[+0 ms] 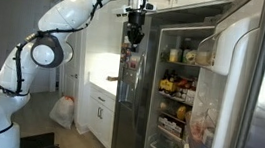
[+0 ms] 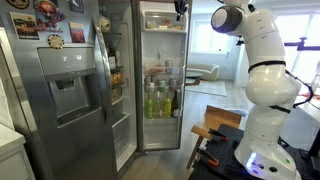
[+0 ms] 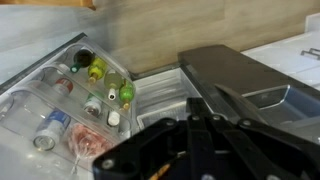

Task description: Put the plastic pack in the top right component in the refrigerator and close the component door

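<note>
High up now, the gripper (image 1: pixel 135 28) hangs at the open refrigerator (image 1: pixel 177 79), above the door shelves. Its fingers are a dark blur in the wrist view, but they are together. A pinkish plastic pack (image 3: pixel 88 143) seems to lie in the clear bin (image 3: pixel 25 105), beside the bottles (image 3: pixel 95 70).
</note>
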Robot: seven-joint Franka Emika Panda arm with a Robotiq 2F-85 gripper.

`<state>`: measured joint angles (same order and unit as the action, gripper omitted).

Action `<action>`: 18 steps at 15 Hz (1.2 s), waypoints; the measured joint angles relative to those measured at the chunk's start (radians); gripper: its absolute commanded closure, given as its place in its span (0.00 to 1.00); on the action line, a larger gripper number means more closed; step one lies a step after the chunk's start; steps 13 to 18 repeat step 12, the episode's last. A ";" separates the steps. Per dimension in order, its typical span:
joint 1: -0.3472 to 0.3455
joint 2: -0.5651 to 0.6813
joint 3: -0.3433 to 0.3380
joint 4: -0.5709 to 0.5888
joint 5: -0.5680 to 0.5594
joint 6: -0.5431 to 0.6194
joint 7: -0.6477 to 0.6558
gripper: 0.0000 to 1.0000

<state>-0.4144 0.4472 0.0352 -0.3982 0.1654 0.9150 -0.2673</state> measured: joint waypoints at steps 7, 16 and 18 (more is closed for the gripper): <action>0.002 0.004 0.000 0.000 -0.008 -0.023 -0.011 0.66; 0.002 0.004 0.000 0.000 -0.008 -0.023 -0.011 0.66; 0.002 0.004 0.000 0.000 -0.008 -0.023 -0.011 0.66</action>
